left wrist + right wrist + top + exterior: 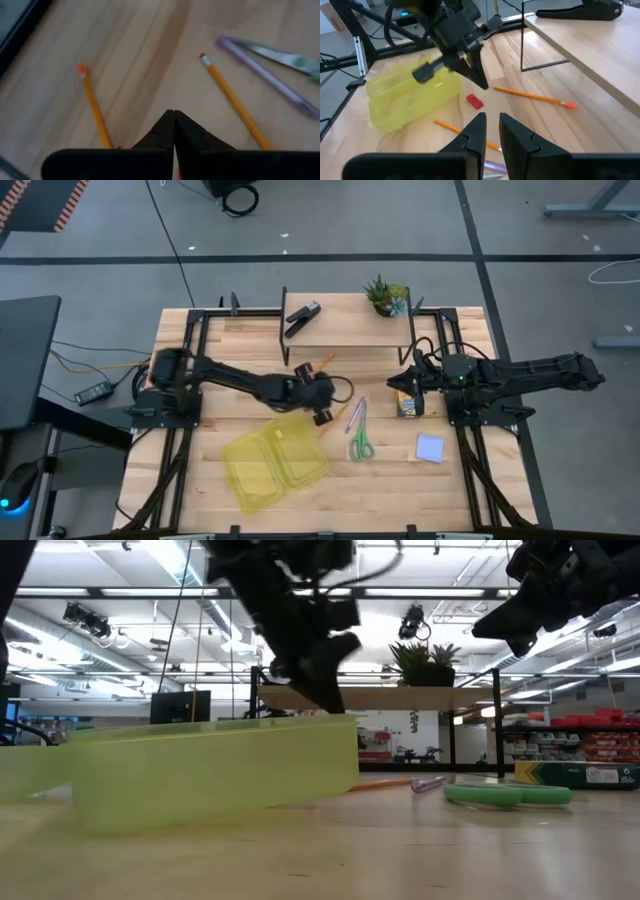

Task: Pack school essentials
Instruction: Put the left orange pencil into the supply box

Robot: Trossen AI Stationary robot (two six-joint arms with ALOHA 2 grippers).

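Note:
My left gripper (322,416) (482,84) hangs shut just above the table, pointing down at a slant. A small red eraser (474,101) lies on the wood a little below its tips. One orange pencil (535,96) (95,107) lies on one side of the gripper and a second pencil (232,102) (465,132) on the other. Past that one lie the purple pen (270,77) (357,415) and the green-handled scissors (360,442). My right gripper (492,122) (413,385) waits at the right, slightly open, with nothing between its fingers.
An open yellow case (275,460) (412,95) lies near the front edge, left of the stationery. A pale blue notepad (430,447) and a small yellow-green box (406,402) lie at the right. A raised shelf (340,330) at the back carries a black stapler (302,318) and a potted plant (385,295).

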